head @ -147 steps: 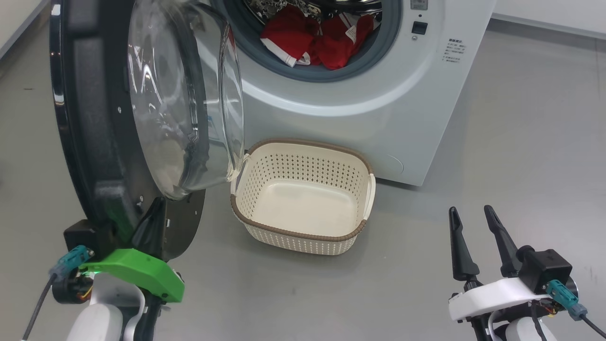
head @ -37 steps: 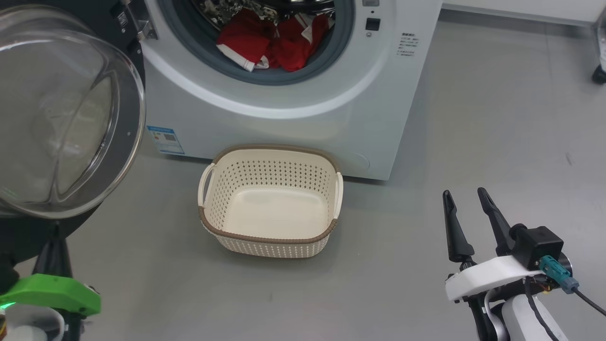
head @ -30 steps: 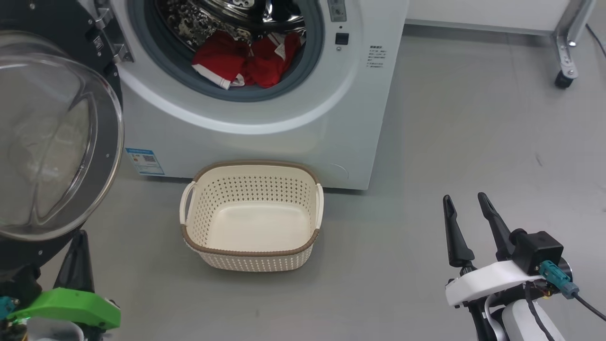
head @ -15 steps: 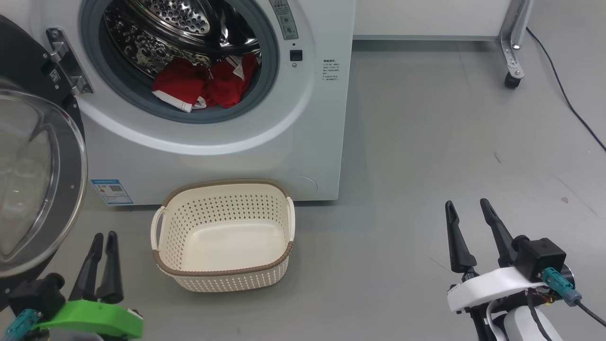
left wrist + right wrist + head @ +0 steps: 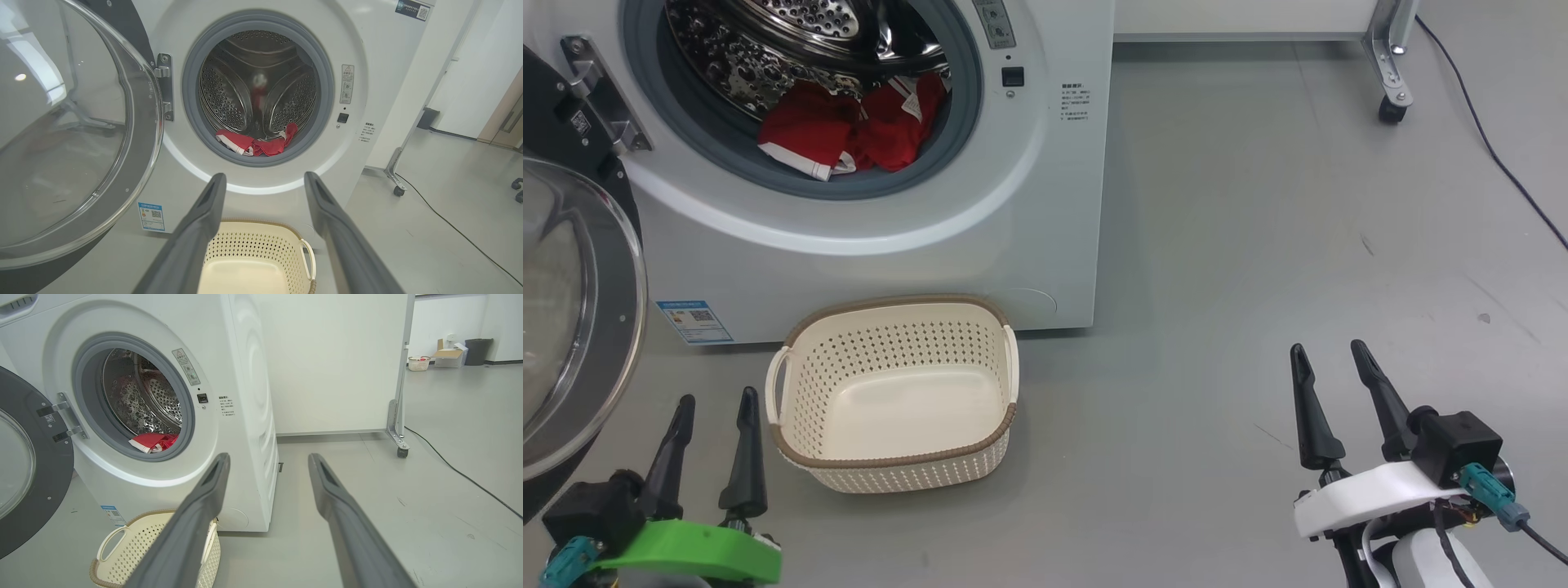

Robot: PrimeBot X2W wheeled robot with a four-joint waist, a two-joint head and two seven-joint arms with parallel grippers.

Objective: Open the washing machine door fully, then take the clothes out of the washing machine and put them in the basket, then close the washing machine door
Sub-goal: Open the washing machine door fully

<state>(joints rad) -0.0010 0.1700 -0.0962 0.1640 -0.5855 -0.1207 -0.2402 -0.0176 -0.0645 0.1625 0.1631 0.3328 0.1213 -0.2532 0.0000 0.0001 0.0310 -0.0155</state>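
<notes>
The washing machine [image 5: 1013, 212] [image 5: 384, 49] [image 5: 245, 416] stands with its door [image 5: 572, 318] [image 5: 69, 134] [image 5: 24, 473] swung wide to the left. Red clothes [image 5: 849, 131] [image 5: 257, 143] [image 5: 153, 442] with white trim lie in the drum mouth. The cream basket [image 5: 792, 445] [image 5: 286, 237] [image 5: 135, 535] sits empty on the floor before the machine. My left gripper [image 5: 715, 404] [image 5: 263, 181] is open and empty at the lower left, between door and basket. My right gripper [image 5: 1327, 351] [image 5: 267, 461] is open and empty at the lower right, well away from the machine.
Grey floor spreads to the right of the machine. A metal frame leg on a caster [image 5: 1390, 106] [image 5: 402, 451] stands at the back right, with a black cable [image 5: 1494, 163] trailing over the floor. A blue label [image 5: 694, 320] marks the machine's lower front.
My left gripper moved away from the door, opened, and now sits free beside the basket. The camera turned, shifting the machine and basket leftward. The right gripper stayed put.
</notes>
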